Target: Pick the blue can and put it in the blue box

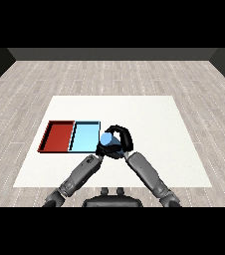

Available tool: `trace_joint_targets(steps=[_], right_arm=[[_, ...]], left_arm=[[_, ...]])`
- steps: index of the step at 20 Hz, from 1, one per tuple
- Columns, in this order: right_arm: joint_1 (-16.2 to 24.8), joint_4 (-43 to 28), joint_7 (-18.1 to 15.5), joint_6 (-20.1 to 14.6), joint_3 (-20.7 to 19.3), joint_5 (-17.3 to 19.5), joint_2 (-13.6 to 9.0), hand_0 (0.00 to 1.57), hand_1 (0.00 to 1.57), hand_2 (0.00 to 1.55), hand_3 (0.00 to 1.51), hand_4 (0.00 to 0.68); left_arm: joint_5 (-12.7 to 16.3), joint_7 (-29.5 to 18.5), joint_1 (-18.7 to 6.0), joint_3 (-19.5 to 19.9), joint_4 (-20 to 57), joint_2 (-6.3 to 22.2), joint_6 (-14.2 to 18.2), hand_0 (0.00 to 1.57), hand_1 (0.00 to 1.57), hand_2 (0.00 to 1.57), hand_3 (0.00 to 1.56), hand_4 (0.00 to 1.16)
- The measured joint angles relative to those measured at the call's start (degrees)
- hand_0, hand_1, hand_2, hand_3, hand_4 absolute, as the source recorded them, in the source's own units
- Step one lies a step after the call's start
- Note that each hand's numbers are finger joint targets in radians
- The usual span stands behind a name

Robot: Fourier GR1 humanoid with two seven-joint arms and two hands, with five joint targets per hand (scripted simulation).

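One blue can (108, 139) sits in the right hand (121, 140), whose fingers curl round it, just right of the blue tray (84, 136). Two trays lie on the worktop (149, 119) — the blue one and a red tray (56, 135) left of it, touching, both holding nothing. The left hand is hidden behind the can — I cannot tell its state.

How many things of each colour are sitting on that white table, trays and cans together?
Red: 1, the shallow red tray.
Blue: 2, the shallow light blue tray and the round blue can, which the right hand is curled round beside that tray.
Total: 3.
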Motion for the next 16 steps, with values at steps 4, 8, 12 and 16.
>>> trace_joint_targets(steps=[4, 8, 12, 16], right_arm=[[0.0, 0.0, -2.0, -1.4, 1.4, -2.8, -0.2, 1.46, 1.46, 1.44, 1.39, 0.621], [-0.6, 1.2, -3.8, -0.6, 0.3, -4.9, 0.0, 1.46, 1.46, 1.44, 1.40, 0.627], [0.3, 1.0, -4.4, 0.1, -0.6, -6.1, 0.1, 1.42, 1.42, 1.44, 1.39, 0.598], [-0.6, 2.2, -5.1, 0.7, -0.4, -8.3, 0.3, 1.16, 1.16, 1.24, 1.10, 0.397]], left_arm=[[5.2, -2.5, 0.0, -0.4, 1.2, 0.1, 1.4, 1.57, 1.57, 1.53, 1.32, 0.67], [11.0, -6.9, -1.3, -1.3, 4.2, -0.2, 1.2, 1.57, 1.57, 1.57, 1.52, 0.93], [14.1, -11.6, -2.5, -2.2, 7.1, -0.6, 0.9, 1.57, 1.57, 1.57, 1.51, 1.03], [16.2, -15.5, -3.9, -2.5, 9.4, -0.7, 1.2, 1.57, 1.57, 1.57, 1.54, 1.06]])
